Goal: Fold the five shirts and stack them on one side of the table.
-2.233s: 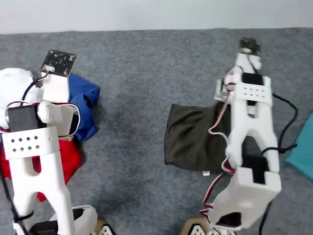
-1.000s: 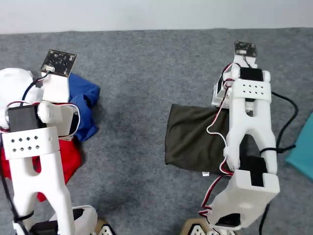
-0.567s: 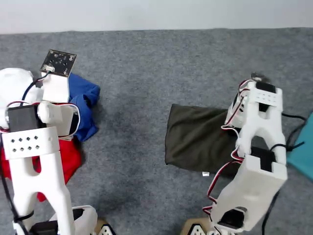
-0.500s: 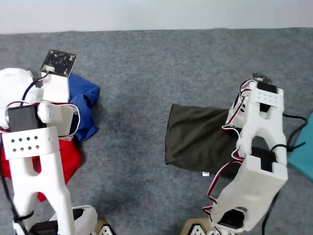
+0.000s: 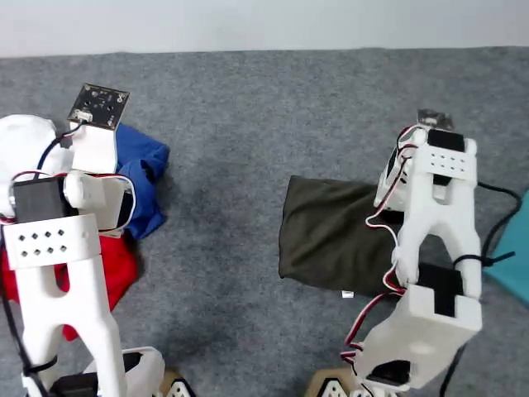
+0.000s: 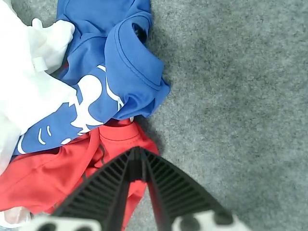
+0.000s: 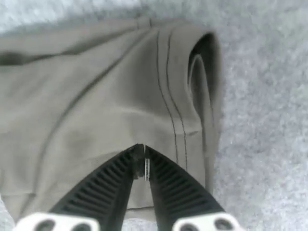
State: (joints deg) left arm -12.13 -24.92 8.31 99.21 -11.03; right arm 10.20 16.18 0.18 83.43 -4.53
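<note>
A folded olive shirt (image 5: 326,236) lies flat on the grey table, right of centre. My right arm (image 5: 434,190) stands over its right part. In the right wrist view my right gripper (image 7: 140,151) is shut, its tips just above the olive shirt (image 7: 96,96) near a folded sleeve edge. At the left a blue shirt (image 5: 145,178), a red shirt (image 5: 120,269) and a white shirt (image 5: 25,141) lie crumpled together. My left gripper (image 6: 138,154) is shut, with nothing in it, over the edge of the red shirt (image 6: 43,178), close to the blue shirt (image 6: 110,72).
A teal shirt (image 5: 512,265) pokes in at the right edge of the table. Bare grey felt (image 5: 231,124) runs between the two arms and along the far side. The white shirt (image 6: 24,96) overlaps the blue one.
My right arm has drawn back from the far side of the olive shirt and shifted a little to the right. The olive shirt and the left arm have stayed put.
</note>
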